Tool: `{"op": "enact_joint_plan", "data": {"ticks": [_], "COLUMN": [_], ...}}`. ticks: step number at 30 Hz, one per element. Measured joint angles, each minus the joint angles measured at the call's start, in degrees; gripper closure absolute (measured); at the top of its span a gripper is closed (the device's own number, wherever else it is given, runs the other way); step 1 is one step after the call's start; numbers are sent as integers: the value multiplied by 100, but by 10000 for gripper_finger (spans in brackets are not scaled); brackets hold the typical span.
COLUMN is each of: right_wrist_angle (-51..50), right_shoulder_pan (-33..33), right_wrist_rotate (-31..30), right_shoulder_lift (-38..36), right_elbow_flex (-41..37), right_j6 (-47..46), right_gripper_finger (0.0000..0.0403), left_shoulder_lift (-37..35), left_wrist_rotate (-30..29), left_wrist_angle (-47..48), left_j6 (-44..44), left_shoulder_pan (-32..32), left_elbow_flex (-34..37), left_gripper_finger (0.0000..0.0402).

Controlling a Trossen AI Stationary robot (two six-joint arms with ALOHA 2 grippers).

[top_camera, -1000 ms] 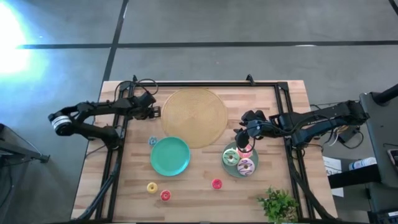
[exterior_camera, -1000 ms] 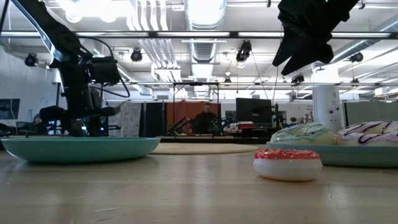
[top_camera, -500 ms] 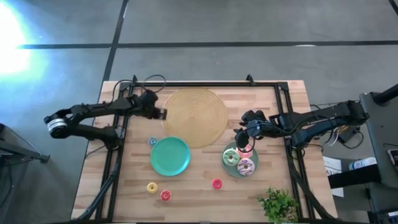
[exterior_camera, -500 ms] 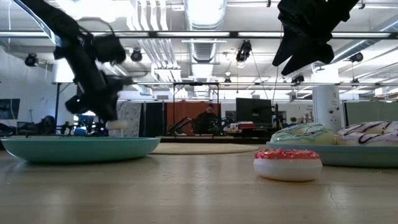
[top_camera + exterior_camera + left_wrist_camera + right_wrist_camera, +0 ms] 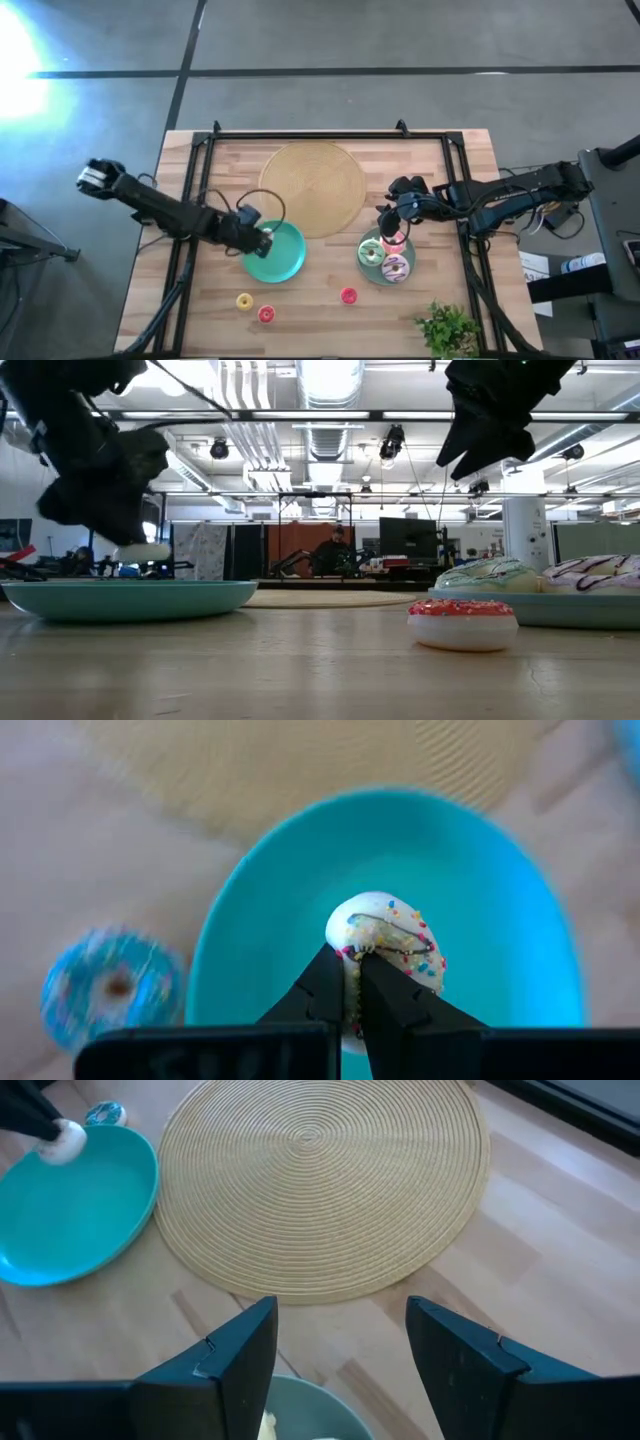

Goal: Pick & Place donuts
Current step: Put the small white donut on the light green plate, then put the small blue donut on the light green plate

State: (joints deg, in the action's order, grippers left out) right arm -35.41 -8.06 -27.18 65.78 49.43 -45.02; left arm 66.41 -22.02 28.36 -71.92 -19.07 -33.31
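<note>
My left gripper (image 5: 262, 240) is shut on a white sprinkled donut (image 5: 392, 948) over the left part of the teal plate (image 5: 285, 262). My right gripper (image 5: 340, 1350) stands open above the grey-green plate (image 5: 368, 272). That plate carries a green donut (image 5: 371, 254) and a pink-striped donut (image 5: 395, 267). A red donut (image 5: 348, 295) lies on the table near it. A yellow donut (image 5: 244, 301) and another red one (image 5: 266, 314) lie near the front edge. A blue donut (image 5: 110, 988) lies beside the teal plate. My left gripper pinches the white donut's edge (image 5: 352, 965) between its two fingertips, slanting down from the table's left. The donut (image 5: 142, 552) hangs below the fingers, clear of the teal plate (image 5: 130, 598).
A large tan woven disc (image 5: 312, 185) lies at the table's far middle. A small green plant (image 5: 447, 328) stands at the near right corner. A black frame (image 5: 300, 136) runs along the table's far and side edges.
My left gripper has taken hold of the white donut beside the woven disc's left edge. It has carried the donut toward the near edge, to over the teal plate's left part.
</note>
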Motion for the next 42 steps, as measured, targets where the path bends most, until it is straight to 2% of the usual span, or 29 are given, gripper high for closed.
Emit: {"op": "enact_joint_plan", "data": {"ticks": [7, 12, 17, 21, 24, 27, 29, 32, 38, 42], "right_wrist_angle": [38, 44, 45, 45, 45, 48, 67, 177, 205, 395], "right_shoulder_pan": [21, 16, 16, 16, 16, 16, 16, 16, -4, -9], "right_wrist_rotate": [20, 48, 66, 66, 66, 66, 81, 321, 396, 666], "right_shoulder_lift": [0, 0, 0, 0, 0, 0, 0, 0, 0, 0], "right_elbow_flex": [0, 0, 0, 0, 0, 0, 0, 0, 0, 0], "right_j6": [107, 88, 62, 83, 147, 166, 159, 153, 109, 107], "right_gripper_finger": [188, 188, 188, 188, 188, 188, 188, 188, 188, 188], "left_shoulder_lift": [837, 1269, 1475, 1470, 1404, 1401, 1384, 1320, 1012, 711], "left_wrist_rotate": [71, 205, 192, 153, 203, 471, 467, 683, 1073, 704], "left_wrist_angle": [288, 785, 1765, 2317, 2185, 2073, 2110, 1977, 2087, 2252], "left_j6": [-278, -52, -11, 15, 30, 487, -1, 124, -433, -684], "left_shoulder_pan": [52, 154, 174, 187, 196, 249, 332, 438, 583, 576], "left_elbow_flex": [-403, -867, -1394, -1603, -1611, -1618, -1590, -1578, -1324, -1312], "left_gripper_finger": [387, 335, 289, 277, 276, 276, 276, 276, 276, 276]}}
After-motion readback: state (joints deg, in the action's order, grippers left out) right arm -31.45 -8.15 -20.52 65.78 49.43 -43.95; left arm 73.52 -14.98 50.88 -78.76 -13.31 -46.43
